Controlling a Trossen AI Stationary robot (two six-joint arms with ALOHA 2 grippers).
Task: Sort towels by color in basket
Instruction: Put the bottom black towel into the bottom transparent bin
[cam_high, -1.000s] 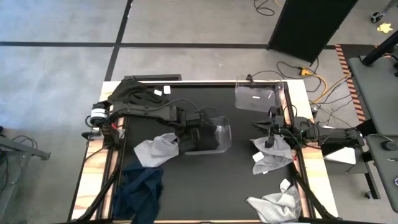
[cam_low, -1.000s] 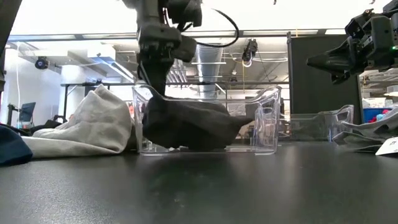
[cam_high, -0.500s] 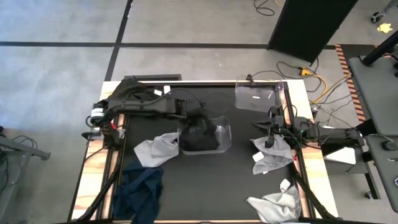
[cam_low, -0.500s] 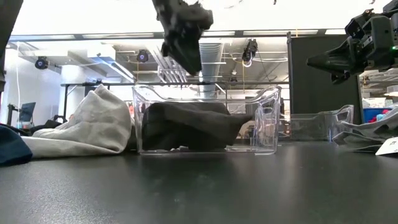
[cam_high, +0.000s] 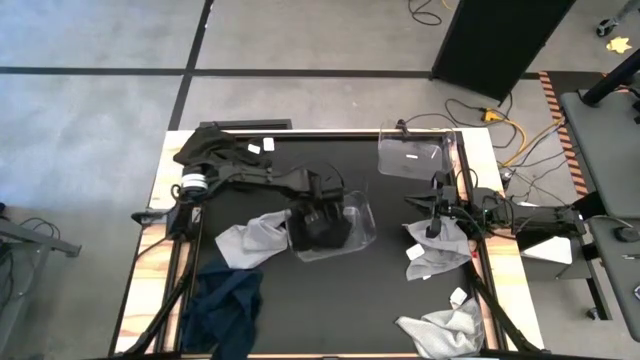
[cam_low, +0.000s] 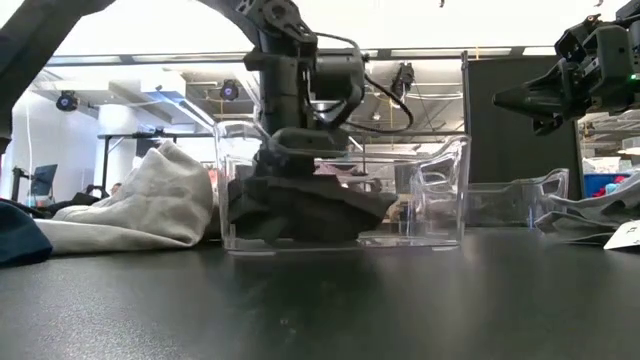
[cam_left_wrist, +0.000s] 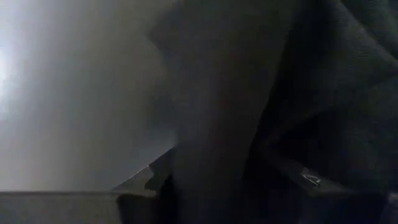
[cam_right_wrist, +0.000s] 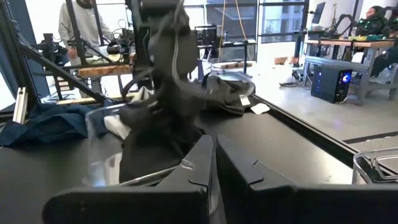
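Black worktop (cam_high: 380, 300) is carrying a clear bin (cam_high: 358, 222) at its middle, with the black towel (cam_high: 318, 228) lying inside, directly beneath the left gripper (cam_high: 322, 212). Whether its jaws are gripping, I cannot tell. Right gripper (cam_high: 432, 205) is waiting well apart, jaws pressed together.

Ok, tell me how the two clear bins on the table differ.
The middle clear bin holds a black towel, with the left tool down inside it; the far clear bin holds no towel, and no tool is at it. The middle one sits askew to the table edge, the far one square. Both are transparent plastic.
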